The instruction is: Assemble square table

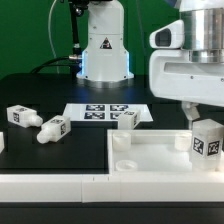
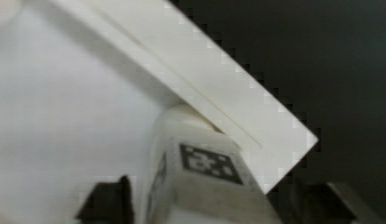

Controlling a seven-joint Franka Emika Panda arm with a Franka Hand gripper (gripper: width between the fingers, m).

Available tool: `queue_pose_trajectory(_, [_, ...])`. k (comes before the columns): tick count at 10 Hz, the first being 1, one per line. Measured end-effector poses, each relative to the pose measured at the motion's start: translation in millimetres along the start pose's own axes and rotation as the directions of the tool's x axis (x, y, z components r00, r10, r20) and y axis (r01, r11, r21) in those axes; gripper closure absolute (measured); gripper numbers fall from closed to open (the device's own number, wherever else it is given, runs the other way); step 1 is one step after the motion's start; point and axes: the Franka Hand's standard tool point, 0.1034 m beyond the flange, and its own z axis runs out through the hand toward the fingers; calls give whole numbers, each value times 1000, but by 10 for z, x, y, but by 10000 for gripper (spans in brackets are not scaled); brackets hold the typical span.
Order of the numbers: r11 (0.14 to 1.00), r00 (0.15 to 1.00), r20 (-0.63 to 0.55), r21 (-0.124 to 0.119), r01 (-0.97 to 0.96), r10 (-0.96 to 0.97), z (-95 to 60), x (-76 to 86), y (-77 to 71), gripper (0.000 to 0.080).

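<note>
The white square tabletop [image 1: 150,160] lies at the front of the exterior view, with a raised rim and a round corner socket [image 1: 122,141]. My gripper [image 1: 205,122] is at the exterior view's right, partly open around a white leg [image 1: 207,140] with a square tag, standing upright at the slab's far right corner. In the wrist view the leg [image 2: 204,165] stands between my dark fingers [image 2: 110,200], its tip against the slab's rim [image 2: 225,90]. Two loose legs [image 1: 20,116] [image 1: 50,128] lie on the left, and another [image 1: 127,119] lies by the marker board.
The marker board [image 1: 98,112] lies flat behind the slab. The robot base [image 1: 103,50] stands at the back centre. A long white border bar [image 1: 50,185] runs along the front left. The table is black.
</note>
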Motion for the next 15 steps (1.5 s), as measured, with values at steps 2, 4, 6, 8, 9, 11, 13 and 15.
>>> queue_pose_trajectory(2, [994, 994, -1, -4, 111, -111, 9, -5, 7, 173])
queue_pose_trajectory(4, [967, 967, -3, -4, 254, -254, 6, 8, 12, 155])
queue_pose_trajectory(6, [733, 732, -29, -40, 680, -681, -21, 85, 13, 151])
queue_pose_trajectory(8, [606, 603, -55, -57, 794, -796, 9, 56, 28, 151])
queue_pose_trajectory(9, [619, 617, -55, -56, 783, -785, 22, 50, 45, 151])
queue_pose_trajectory(11, [643, 641, -55, -55, 764, -765, 31, 54, 50, 268])
queue_pose_trajectory(13, [747, 745, -62, -45, 663, -664, 36, 53, 51, 413])
queue_pose_trajectory(15, [884, 881, -66, -40, 466, -468, 27, 65, 42, 515])
